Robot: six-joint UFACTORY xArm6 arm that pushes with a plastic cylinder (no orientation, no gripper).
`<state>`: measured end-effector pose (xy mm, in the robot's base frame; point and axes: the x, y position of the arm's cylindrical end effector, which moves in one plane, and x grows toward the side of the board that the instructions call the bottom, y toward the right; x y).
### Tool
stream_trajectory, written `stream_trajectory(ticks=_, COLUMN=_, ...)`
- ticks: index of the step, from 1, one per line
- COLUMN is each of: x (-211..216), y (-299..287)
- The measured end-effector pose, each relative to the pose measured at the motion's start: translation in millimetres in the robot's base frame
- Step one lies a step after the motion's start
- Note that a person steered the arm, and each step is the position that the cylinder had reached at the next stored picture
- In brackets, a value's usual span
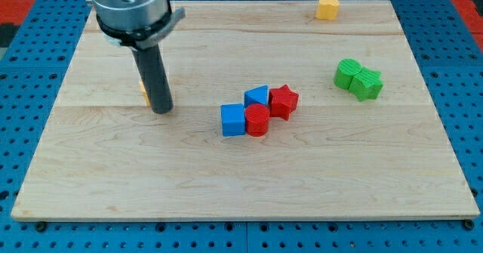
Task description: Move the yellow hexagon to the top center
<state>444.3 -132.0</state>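
A yellow block (327, 7) that looks like a heart sits at the board's top edge, right of centre. A second yellow block (143, 93) shows only as a sliver behind my rod, and its shape is hidden. My tip (162, 111) rests on the board at the view's left, just in front of and to the right of that sliver. Whether it touches the block cannot be told. The tip is far to the left of and below the yellow block at the top edge.
A tight cluster lies mid-board: a blue cube (233, 120), a blue block (256, 96), a red cylinder (257, 120) and a red star (284, 101). Two green blocks (348, 72) (369, 83) touch at the right. The wooden board (90, 192) sits on blue pegboard.
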Motion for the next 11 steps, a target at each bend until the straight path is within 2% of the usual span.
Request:
stream_trajectory(ticks=1, x=-3, y=-45)
stream_trajectory(ticks=2, x=-45, y=-18)
stream_trajectory(ticks=5, x=-127, y=32)
stream_trajectory(ticks=6, x=-140, y=39)
stream_trajectory(ticks=8, x=-160, y=15)
stream_trajectory(ticks=10, x=-177, y=103)
stream_trajectory(ticks=11, x=-177, y=105)
